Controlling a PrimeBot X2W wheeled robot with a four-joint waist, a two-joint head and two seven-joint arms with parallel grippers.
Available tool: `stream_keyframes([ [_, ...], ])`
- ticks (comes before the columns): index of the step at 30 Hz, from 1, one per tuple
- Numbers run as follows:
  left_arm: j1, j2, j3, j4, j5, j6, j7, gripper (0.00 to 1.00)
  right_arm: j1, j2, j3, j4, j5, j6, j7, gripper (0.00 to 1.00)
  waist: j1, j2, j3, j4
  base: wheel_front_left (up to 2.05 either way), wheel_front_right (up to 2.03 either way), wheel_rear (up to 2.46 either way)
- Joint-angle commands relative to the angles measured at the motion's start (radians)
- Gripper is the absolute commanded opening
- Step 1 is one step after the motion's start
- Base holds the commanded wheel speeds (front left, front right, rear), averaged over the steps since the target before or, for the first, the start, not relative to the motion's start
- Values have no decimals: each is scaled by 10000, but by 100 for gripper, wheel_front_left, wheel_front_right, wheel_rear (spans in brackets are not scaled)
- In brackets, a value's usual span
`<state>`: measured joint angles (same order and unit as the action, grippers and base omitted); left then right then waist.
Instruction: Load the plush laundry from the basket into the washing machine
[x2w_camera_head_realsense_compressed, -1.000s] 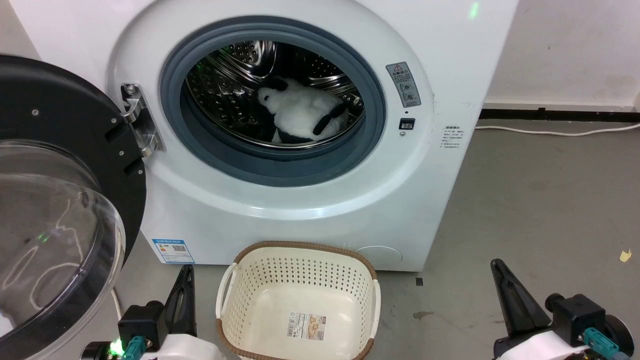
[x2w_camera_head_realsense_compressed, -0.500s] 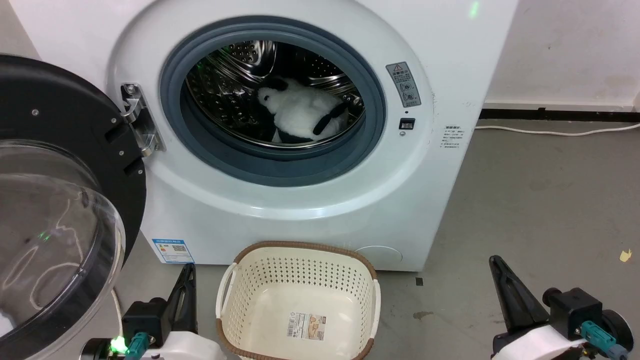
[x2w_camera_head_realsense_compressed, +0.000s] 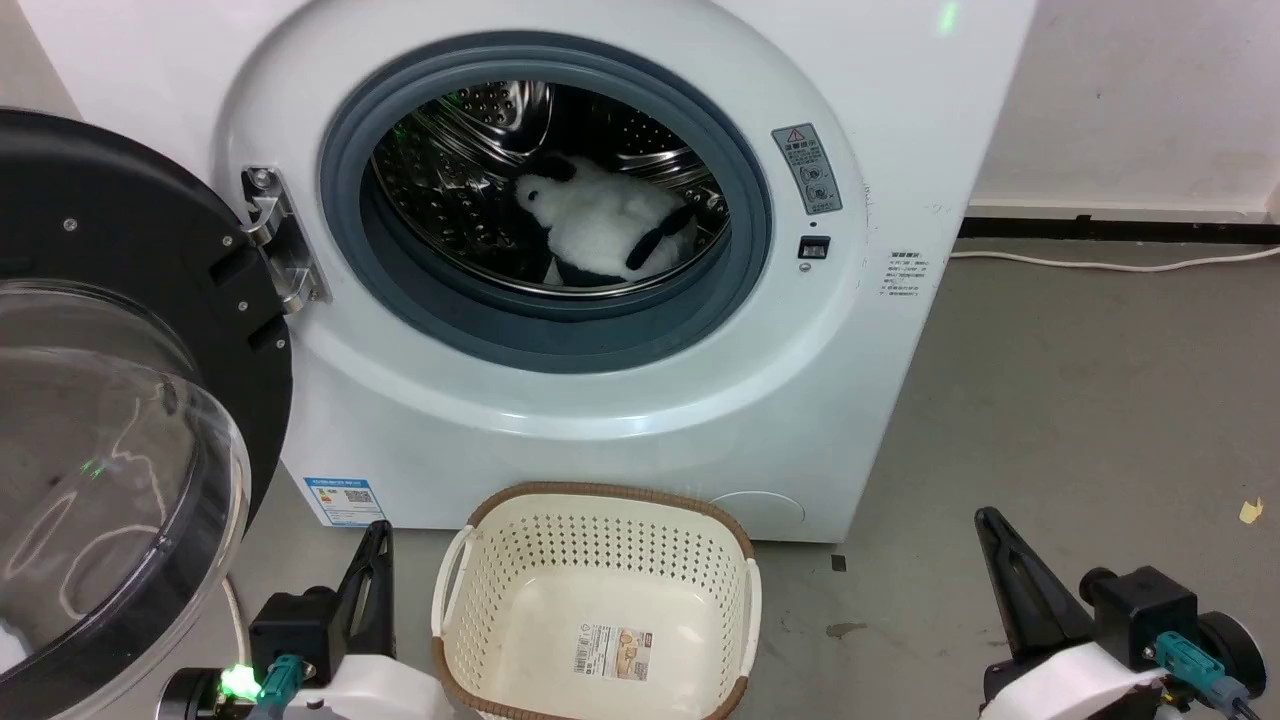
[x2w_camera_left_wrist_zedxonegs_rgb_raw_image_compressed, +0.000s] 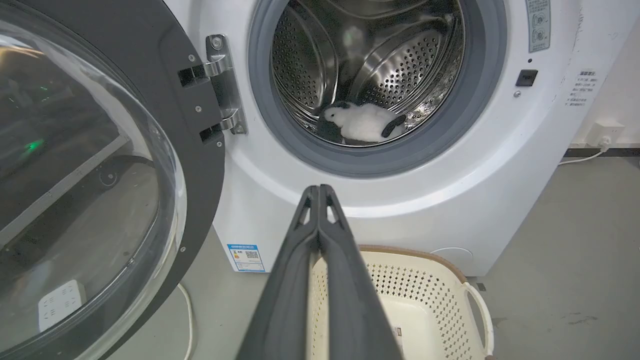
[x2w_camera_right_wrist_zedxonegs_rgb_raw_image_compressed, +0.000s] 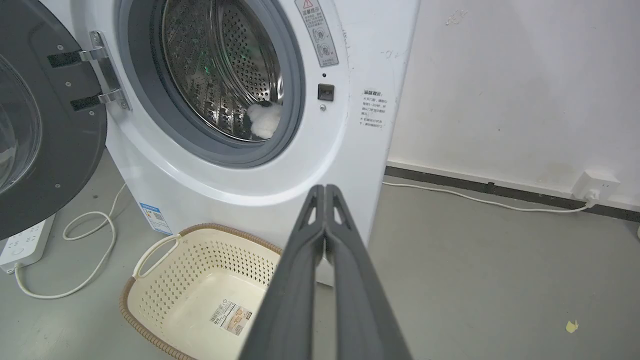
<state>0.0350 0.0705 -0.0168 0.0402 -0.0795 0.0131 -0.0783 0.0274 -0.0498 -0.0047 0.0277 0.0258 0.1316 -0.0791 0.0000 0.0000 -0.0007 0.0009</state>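
Note:
The plush laundry (x2w_camera_head_realsense_compressed: 600, 228), a white panda toy with black ears and limbs, lies inside the steel drum of the washing machine (x2w_camera_head_realsense_compressed: 620, 420); it also shows in the drum as plush laundry (x2w_camera_left_wrist_zedxonegs_rgb_raw_image_compressed: 362, 127) and plush laundry (x2w_camera_right_wrist_zedxonegs_rgb_raw_image_compressed: 264, 120). The machine's domed door (x2w_camera_head_realsense_compressed: 110, 400) hangs wide open at the left. The cream basket (x2w_camera_head_realsense_compressed: 600, 520) stands on the floor before the machine with just a sticker on its bottom. My left gripper (x2w_camera_head_realsense_compressed: 377, 532) is shut, left of the basket. My right gripper (x2w_camera_head_realsense_compressed: 987, 520) is shut, well to the right of it. Both hold nothing.
The open door (x2w_camera_left_wrist_zedxonegs_rgb_raw_image_compressed: 90, 165) takes up the space on the left. A white cable (x2w_camera_right_wrist_zedxonegs_rgb_raw_image_compressed: 75, 250) and a power strip (x2w_camera_right_wrist_zedxonegs_rgb_raw_image_compressed: 25, 242) lie on the grey floor beneath it. Another cable (x2w_camera_head_realsense_compressed: 1100, 265) runs along the right wall. Bare floor (x2w_camera_head_realsense_compressed: 1080, 400) lies to the right.
The right gripper has shifted slightly. The toy, basket and door have not moved.

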Motion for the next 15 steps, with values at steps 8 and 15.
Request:
stream_keyframes([
  [8, -230, -91, 68, -145, 297, -77, 257, 0, -166, -4, 19, -125, -111, -7, 262, 0, 0, 0, 2, -3, 0, 0, 0],
  [15, -263, -121, 95, -214, 432, -92, 400, 0, -195, -4, 26, -166, -151, -8, 405, 0, 0, 0, 3, -4, 0, 0, 0],
])
